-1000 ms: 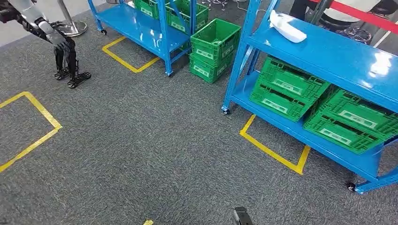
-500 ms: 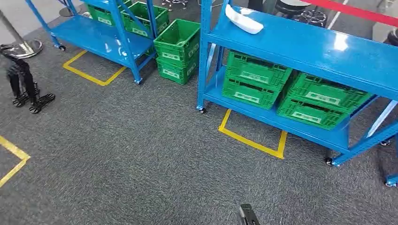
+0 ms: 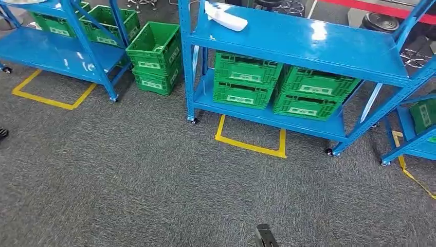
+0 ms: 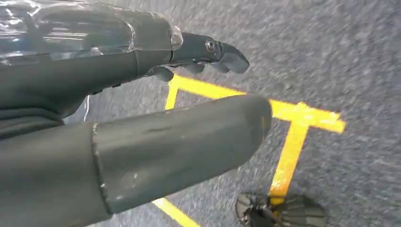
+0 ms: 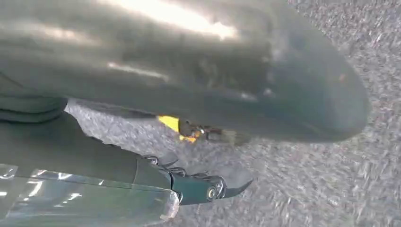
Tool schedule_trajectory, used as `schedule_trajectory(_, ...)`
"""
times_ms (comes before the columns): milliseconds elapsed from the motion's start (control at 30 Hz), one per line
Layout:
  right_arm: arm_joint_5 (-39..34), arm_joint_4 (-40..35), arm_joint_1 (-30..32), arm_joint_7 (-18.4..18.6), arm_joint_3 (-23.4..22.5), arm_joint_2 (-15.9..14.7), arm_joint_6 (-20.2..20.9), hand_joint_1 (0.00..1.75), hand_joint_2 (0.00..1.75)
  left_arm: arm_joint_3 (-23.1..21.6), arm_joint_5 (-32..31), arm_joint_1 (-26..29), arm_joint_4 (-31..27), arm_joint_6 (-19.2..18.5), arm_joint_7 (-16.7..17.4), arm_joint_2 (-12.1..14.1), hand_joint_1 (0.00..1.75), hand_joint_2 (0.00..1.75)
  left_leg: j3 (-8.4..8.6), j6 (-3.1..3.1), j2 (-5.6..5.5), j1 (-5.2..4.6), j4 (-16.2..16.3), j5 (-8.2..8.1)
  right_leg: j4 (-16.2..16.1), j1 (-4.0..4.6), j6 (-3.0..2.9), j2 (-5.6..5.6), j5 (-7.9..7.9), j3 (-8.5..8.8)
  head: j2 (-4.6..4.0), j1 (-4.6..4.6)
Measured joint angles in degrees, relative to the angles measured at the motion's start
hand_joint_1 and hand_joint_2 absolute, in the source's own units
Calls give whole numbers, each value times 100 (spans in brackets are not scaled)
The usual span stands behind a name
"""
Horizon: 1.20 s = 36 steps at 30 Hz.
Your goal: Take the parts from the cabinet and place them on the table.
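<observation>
A white curved part (image 3: 226,16) lies on the top shelf of the blue rack (image 3: 308,41) straight ahead, near its left end. Green crates (image 3: 241,78) fill the rack's lower shelf. My left hand (image 4: 71,80) hangs over the grey carpet with its fingers (image 4: 213,51) stretched out apart from the thumb, holding nothing. My right hand (image 5: 85,151) also hangs above the carpet, fingers (image 5: 208,187) straight, with nothing in it. Both hands are well away from the rack.
A second blue rack (image 3: 51,51) with green crates stands at the far left. Two stacked green crates (image 3: 154,56) sit on the floor between the racks. Another blue rack's corner (image 3: 416,139) shows at the right. Yellow tape (image 3: 252,145) marks floor squares. Open grey carpet lies in front.
The whole picture has slid left as the camera turned right: the rack with the white part is now centred and squarer on. The dark robot legs at the left have almost left the view.
</observation>
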Motion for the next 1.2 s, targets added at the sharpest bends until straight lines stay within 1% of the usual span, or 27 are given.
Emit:
schedule_trajectory(33,4,0,-14,11,22,17,0,0,0,0,0,-20,0,-7,-22,11,0,0,46,-8,39,-11,-6,-25,-520,42,-82,-87,267,261,0,7)
schedule_trajectory(67,4,0,-30,17,39,17,-2,0,0,0,0,-23,0,-7,-69,13,0,0,50,-20,77,3,-30,-40,-780,102,-166,-259,219,415,0,-9)
schedule_trajectory(100,2,-4,-53,37,57,50,-2,0,0,0,-2,-33,0,-2,-125,24,0,0,50,-58,67,-20,-34,-54,-878,128,-193,-290,184,484,0,-44)
schedule_trajectory(200,-157,-7,-6,5,85,48,48,0,0,-2,-153,-65,2,111,-236,11,0,0,101,-144,88,6,-97,-26,-944,163,-232,-257,178,482,0,-18)
schedule_trajectory(233,-217,-4,6,-20,90,24,90,0,0,0,-192,-64,2,188,-254,-26,0,0,115,-181,2,-1,-114,-78,-1082,91,-247,-258,238,585,0,-7)
schedule_trajectory(267,-271,-4,0,-64,94,15,144,0,0,-2,-214,-66,2,261,-260,-28,0,0,113,-196,-389,18,0,-131,-1162,96,-250,-253,249,645,-2,-35)
schedule_trajectory(300,-338,0,-25,-98,92,-31,186,0,0,-4,-227,-57,4,352,-306,-57,0,0,-65,-192,-555,15,353,-311,-1186,82,-269,-239,253,674,0,-78)
schedule_trajectory(367,-429,0,-37,-129,85,-79,280,0,0,-20,-238,-26,9,461,-365,-102,0,0,-552,-216,-577,19,1215,-633,-1179,89,-309,-191,223,700,0,-169)
schedule_trajectory(400,-453,0,-5,-127,85,-96,310,0,0,-22,-240,-11,11,492,-374,-127,0,0,-763,-230,-557,17,1525,-677,-1175,96,-309,-155,196,723,0,-195)
schedule_trajectory(467,-487,7,70,-123,87,-129,332,0,0,-22,-240,1,22,516,-371,-144,0,0,-839,-238,-507,19,1408,-400,-1146,95,-296,-99,133,782,0,-221)
schedule_trajectory(500,-487,7,90,-123,89,-133,332,0,0,-22,-240,0,24,516,-360,-146,0,0,-751,-235,-497,21,1143,-173,-1122,89,-286,-78,98,809,0,-236)
schedule_trajectory(533,-485,7,94,-123,92,-142,332,0,0,-22,-243,-2,24,511,-308,-144,0,0,-544,-233,-485,23,600,202,-1080,79,-259,-41,39,852,0,-260)
schedule_trajectory(567,-483,4,90,-133,94,-149,330,0,0,-22,-243,-2,24,503,-250,-144,0,0,-395,-216,-465,21,204,358,-1032,68,-228,-26,-22,881,0,-290)
schedule_trajectory(600,-485,7,77,-155,94,-158,323,0,0,-24,-243,-4,30,487,-210,-159,0,0,-365,-202,-448,-6,224,238,-1014,98,-187,-10,-56,848,-2,-328)
schedule_trajectory(633,-485,2,68,-179,100,-160,319,0,0,-24,-243,-10,33,487,-183,-177,0,0,-316,-141,-447,-1,86,200,-955,101,-149,3,-95,837,-2,-354)
schedule_trajectory(733,-490,2,28,-219,116,-171,306,0,0,-24,-249,1,35,470,-155,-192,0,0,-329,-58,-449,-32,109,191,-994,87,-118,24,-80,833,0,-282)
schedule_trajectory(800,-490,-4,-5,-227,122,-203,304,0,0,-24,-249,-18,33,470,-162,-218,0,0,-291,-7,-426,23,68,194,-853,80,-31,41,-207,786,0,-250)
schedule_trajectory(833,-490,-11,-15,-225,127,-201,304,0,0,-26,-249,-24,35,470,-183,-232,0,0,-280,21,-405,28,66,181,-607,65,1,40,-346,674,0,-199)
schedule_trajectory(900,-503,-15,-9,-225,133,-203,297,0,0,-26,-249,-24,35,470,-216,-258,0,0,-257,56,-354,22,66,153,372,20,56,40,-768,177,0,-120)
schedule_trajectory(933,-511,-15,9,-210,138,-201,288,0,0,-26,-249,-22,35,470,-223,-262,0,0,-247,67,-328,20,66,134,736,11,67,40,-856,-35,0,-96)
schedule_trajectory(1000,-536,-15,54,-184,144,-203,280,0,0,-26,-249,-21,35,470,-223,-265,0,0,-208,62,-289,21,66,101,702,0,61,38,-625,-101,0,-44)
schedule_trajectory(1033,-544,-15,72,-182,146,-208,273,0,0,-26,-249,-21,35,470,-218,-265,0,0,-162,56,-242,20,66,74,269,-5,35,13,-281,60,0,-2)
schedule_trajectory(1067,-544,-15,76,-182,151,-214,271,0,0,-26,-249,-21,35,470,-208,-271,0,0,-114,37,-197,18,65,47,-249,2,-3,-83,38,280,0,26)
schedule_trajectory(1100,-544,-15,73,-182,151,-216,269,0,0,-26,-249,-20,35,470,-186,-271,0,0,-88,20,-148,13,53,20,-685,35,-48,-349,222,445,-2,54)
schedule_trajectory(1133,-553,-15,47,-182,151,-216,269,0,0,-26,-249,-17,35,470,-171,-269,0,0,-58,-19,-83,-20,55,-3,-771,122,-66,-477,130,489,0,63)
schedule_trajectory(1167,-553,-18,27,-182,151,-214,269,0,0,-26,-249,-13,35,470,-164,-264,0,0,-61,-44,-36,-25,51,-16,-884,123,-115,-439,90,543,0,81)
schedule_trajectory(1200,-559,-17,14,-182,151,-214,269,0,0,-24,-249,-11,35,470,-144,-262,0,0,-56,-81,61,-26,29,-17,-864,126,-126,-366,90,515,0,44)
